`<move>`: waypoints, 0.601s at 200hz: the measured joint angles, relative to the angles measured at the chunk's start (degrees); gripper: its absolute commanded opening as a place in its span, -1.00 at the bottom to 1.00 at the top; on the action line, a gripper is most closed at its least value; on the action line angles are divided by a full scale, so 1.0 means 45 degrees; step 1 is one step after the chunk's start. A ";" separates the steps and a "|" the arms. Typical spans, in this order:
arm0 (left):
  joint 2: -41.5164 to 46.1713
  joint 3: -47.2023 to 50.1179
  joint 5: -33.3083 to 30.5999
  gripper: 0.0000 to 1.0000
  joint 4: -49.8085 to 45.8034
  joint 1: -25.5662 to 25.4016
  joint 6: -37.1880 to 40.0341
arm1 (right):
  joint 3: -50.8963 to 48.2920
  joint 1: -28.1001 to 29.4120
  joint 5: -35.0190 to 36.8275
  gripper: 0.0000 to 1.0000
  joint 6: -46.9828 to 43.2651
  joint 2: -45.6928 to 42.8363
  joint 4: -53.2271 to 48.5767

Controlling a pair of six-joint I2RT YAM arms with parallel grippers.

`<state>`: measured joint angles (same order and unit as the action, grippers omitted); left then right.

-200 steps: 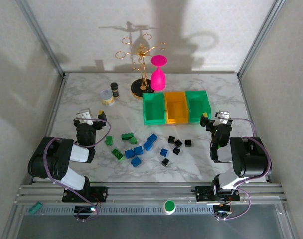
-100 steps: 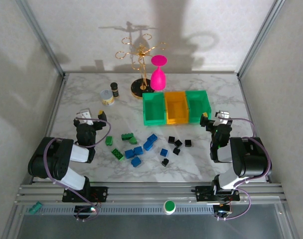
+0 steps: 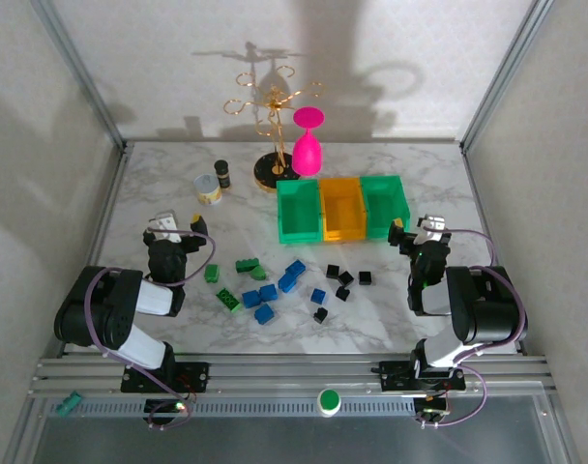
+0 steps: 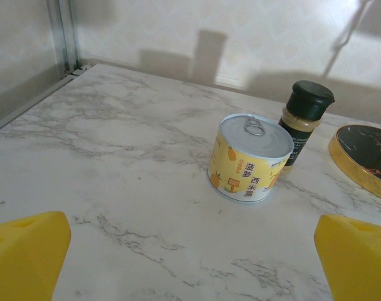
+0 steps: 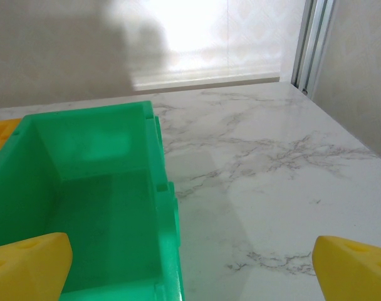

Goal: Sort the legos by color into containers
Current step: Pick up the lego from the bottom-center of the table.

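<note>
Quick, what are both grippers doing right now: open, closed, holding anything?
Left gripper: open, holding nothing.
Right gripper: open, holding nothing.

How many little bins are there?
3, joined in a row: a green rectangular plastic bin on the left, an orange plastic bin in the middle, a second green bin on the right.

Marble table (image 3: 391,324) bears legos (image 3: 267,293), containers (image 3: 300,236), can (image 3: 209,190), jar (image 3: 221,174)
</note>
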<state>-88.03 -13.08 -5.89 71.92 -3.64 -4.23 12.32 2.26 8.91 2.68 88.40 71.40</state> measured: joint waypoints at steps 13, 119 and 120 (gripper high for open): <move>0.0015 0.0000 -0.0005 0.99 -0.0019 0.0000 0.0000 | 0.0000 0.0000 0.0000 0.98 -0.0005 -0.0044 -0.0058; 0.4809 -0.1588 -0.0393 0.99 -0.5523 0.0015 -0.1302 | 0.1579 -0.0010 0.0991 0.98 0.1248 -0.3798 -0.4571; 0.4852 -0.1598 -0.0398 0.99 -0.5566 0.0015 -0.1345 | 0.1613 -0.0010 0.1001 0.98 0.1287 -0.3837 -0.4624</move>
<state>-66.19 -20.27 -7.68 46.87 -3.57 -10.28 19.57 2.22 13.41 8.47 71.13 50.59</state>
